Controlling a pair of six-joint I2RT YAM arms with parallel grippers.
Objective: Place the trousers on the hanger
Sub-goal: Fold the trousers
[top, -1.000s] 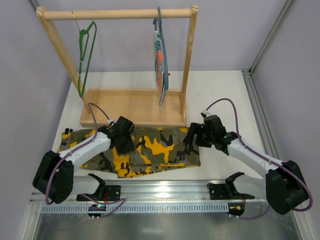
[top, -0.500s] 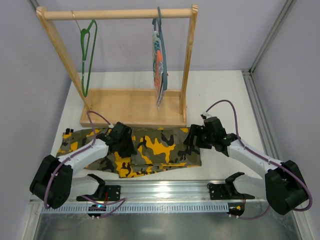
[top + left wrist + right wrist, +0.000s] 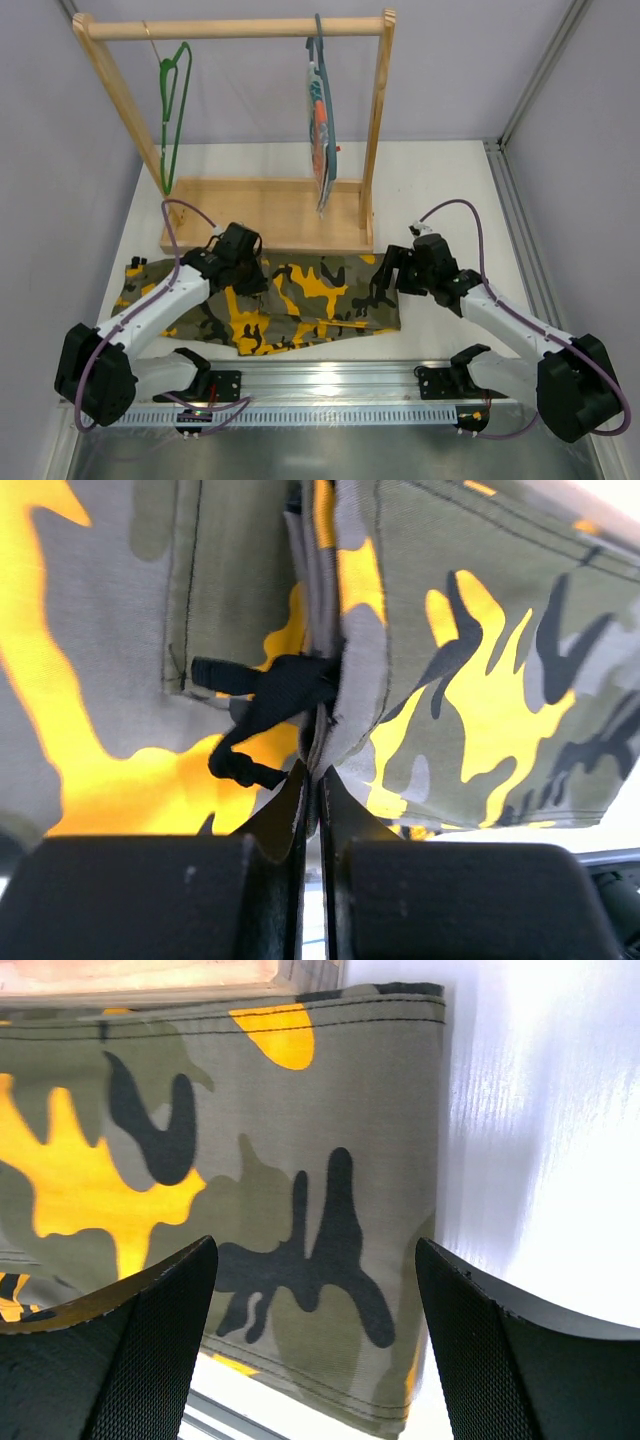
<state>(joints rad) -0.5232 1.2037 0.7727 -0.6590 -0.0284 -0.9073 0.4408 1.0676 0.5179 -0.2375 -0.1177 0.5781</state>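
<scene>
The camouflage trousers (image 3: 320,300) lie flat on the table in front of the wooden rack. My left gripper (image 3: 243,283) is shut on a pinched fold of the trousers (image 3: 400,640) near their left-middle, beside a black drawstring (image 3: 265,705). Over the trousers' right end hovers my right gripper (image 3: 385,285), open, with camouflage fabric (image 3: 300,1190) showing between its fingers (image 3: 150,1350) and nothing held. The green hanger (image 3: 172,110) hangs by its hook at the left of the rack's rail, apart from both grippers.
A wooden rack (image 3: 265,215) with a flat base stands just behind the trousers. A grey-blue hanger with a striped cloth (image 3: 320,120) hangs at its right. A metal rail (image 3: 320,385) runs along the near table edge. Pale lilac walls close in both sides.
My left gripper has shifted up and back a little and closed on a fold of the trousers. The right gripper has barely moved and stayed open.
</scene>
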